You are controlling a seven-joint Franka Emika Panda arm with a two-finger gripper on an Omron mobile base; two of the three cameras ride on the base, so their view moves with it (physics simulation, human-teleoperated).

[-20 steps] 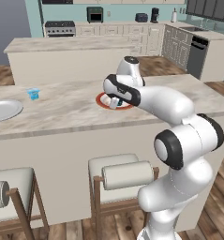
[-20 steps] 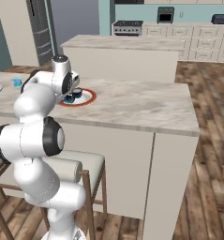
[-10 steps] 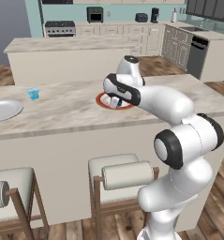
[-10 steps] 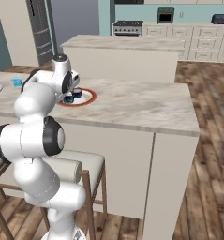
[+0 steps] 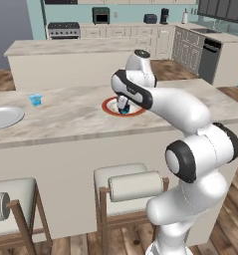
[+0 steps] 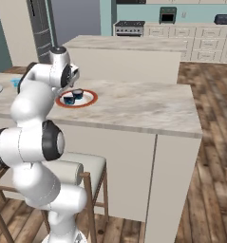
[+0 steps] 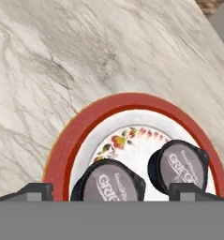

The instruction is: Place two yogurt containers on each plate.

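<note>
1. Far left on the counter (image 5: pixel 65 122), the plain plate (image 5: pixel 2 116) sits bare; a light blue yogurt cup (image 5: pixel 35 99) waits near it
2. Rightward, the red-rimmed plate (image 7: pixel 76 140) carries both dark yogurt cups (image 7: pixel 108 183); the gripper (image 7: pixel 111 191) hangs spread, grasping nothing

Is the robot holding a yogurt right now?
No. The gripper is open, holding nothing, above two dark yogurts sitting on the red-rimmed plate.

Even, bright, perhaps slightly soft rendering
</note>
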